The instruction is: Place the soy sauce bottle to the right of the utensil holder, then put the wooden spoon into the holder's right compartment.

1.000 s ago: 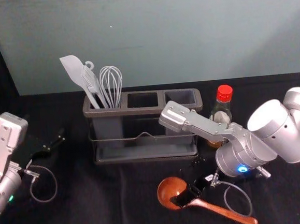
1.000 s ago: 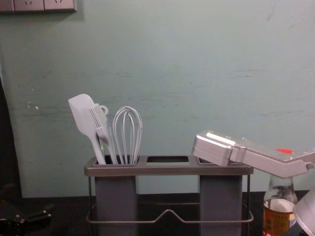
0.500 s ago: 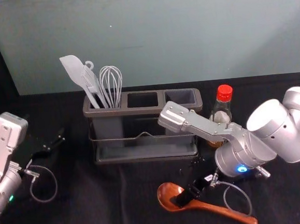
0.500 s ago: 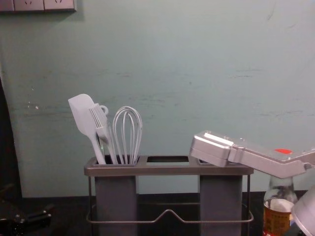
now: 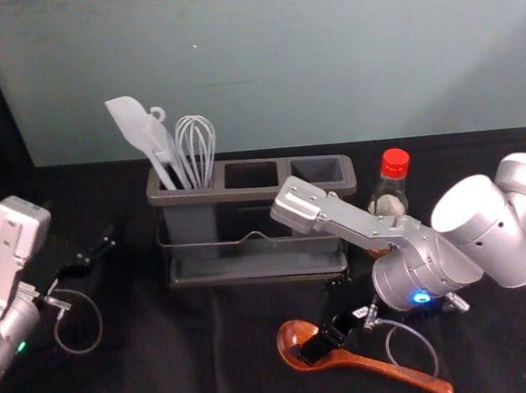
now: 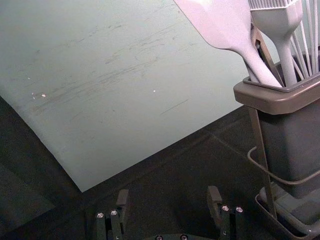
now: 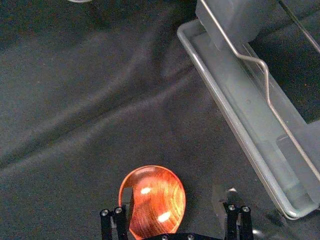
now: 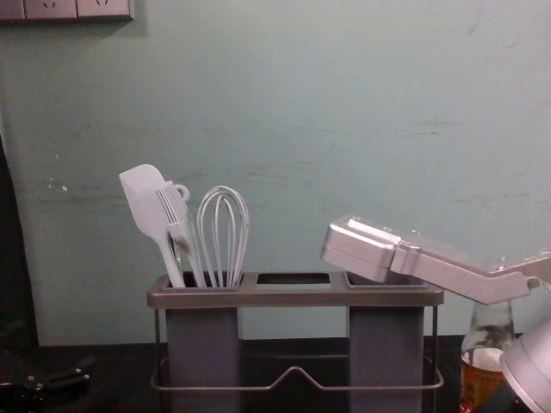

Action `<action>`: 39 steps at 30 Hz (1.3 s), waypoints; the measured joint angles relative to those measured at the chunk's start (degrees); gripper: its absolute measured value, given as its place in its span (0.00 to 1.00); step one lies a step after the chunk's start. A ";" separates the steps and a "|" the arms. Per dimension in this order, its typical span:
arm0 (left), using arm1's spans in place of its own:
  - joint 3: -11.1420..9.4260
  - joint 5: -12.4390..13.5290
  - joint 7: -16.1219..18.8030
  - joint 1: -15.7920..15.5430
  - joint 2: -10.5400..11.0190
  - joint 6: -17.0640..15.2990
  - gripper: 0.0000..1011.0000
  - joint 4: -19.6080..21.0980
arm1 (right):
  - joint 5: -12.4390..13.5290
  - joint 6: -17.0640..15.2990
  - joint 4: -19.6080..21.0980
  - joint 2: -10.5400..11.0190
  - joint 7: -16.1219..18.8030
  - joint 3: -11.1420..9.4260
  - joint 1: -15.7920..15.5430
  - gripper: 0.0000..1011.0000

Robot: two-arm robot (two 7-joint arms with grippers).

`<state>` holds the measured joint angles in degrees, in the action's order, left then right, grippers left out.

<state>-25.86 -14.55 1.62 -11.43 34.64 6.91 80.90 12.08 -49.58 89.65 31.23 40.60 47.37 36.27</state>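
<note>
Black cloth [image 5: 166,359] and grey-green wall [image 5: 325,55] in head view; glossy red-brown wooden spoon [image 5: 390,368] lies bottom centre-right, right gripper [image 5: 319,347] at its bowl, clear-glass soy sauce bottle [image 5: 389,190] upright at centre-right, beside utensil holder [image 5: 272,193], left gripper [image 5: 103,246] parked at left. Left wrist view: fingers apart, smooth pale spatula [image 6: 225,25] nearby; right wrist view: fingers apart, one overlapping the round, streaky-grained bowl. Chest view: bottle lower right, orange-brown label [image 8: 482,385], bent metal wire [image 8: 295,370] across holder front.
</note>
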 joint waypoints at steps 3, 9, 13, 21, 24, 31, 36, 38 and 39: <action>0.00 0.00 0.00 0.00 0.00 0.00 1.00 0.00 | 0.16 0.58 0.20 -0.01 0.34 -0.09 -0.18 0.99; 0.00 0.00 0.00 0.00 0.00 0.00 1.00 0.00 | 0.72 1.39 0.08 -0.10 0.89 -0.02 -0.37 0.99; 0.00 0.00 0.00 0.00 0.00 0.00 1.00 0.00 | 1.06 1.79 -0.06 -0.15 1.24 0.35 -0.37 0.99; 0.00 0.00 0.00 0.00 0.00 0.00 1.00 0.00 | 1.25 2.34 -0.35 -0.01 1.80 1.44 0.16 0.99; 0.00 0.00 0.00 0.00 0.00 0.00 1.00 0.00 | 1.21 2.34 -0.45 0.02 1.93 1.93 0.37 0.99; 0.00 0.00 0.00 0.00 0.00 0.00 1.00 0.00 | 1.06 2.14 -0.57 0.09 1.93 2.53 0.59 0.99; 0.00 0.00 0.00 0.00 0.00 0.00 1.00 0.00 | 0.89 1.99 -0.69 0.03 1.86 2.77 0.61 0.99; 0.00 0.00 0.00 0.00 0.00 0.00 1.00 0.00 | 0.70 1.98 -0.76 -0.01 1.79 2.85 0.61 0.99; 0.00 0.00 0.00 0.00 0.00 0.00 1.00 0.00 | 0.64 1.98 -0.79 -0.02 1.76 2.88 0.61 0.99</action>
<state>-25.86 -14.55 1.62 -11.43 34.65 6.90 80.90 12.72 -47.60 88.87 31.21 42.36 50.26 36.88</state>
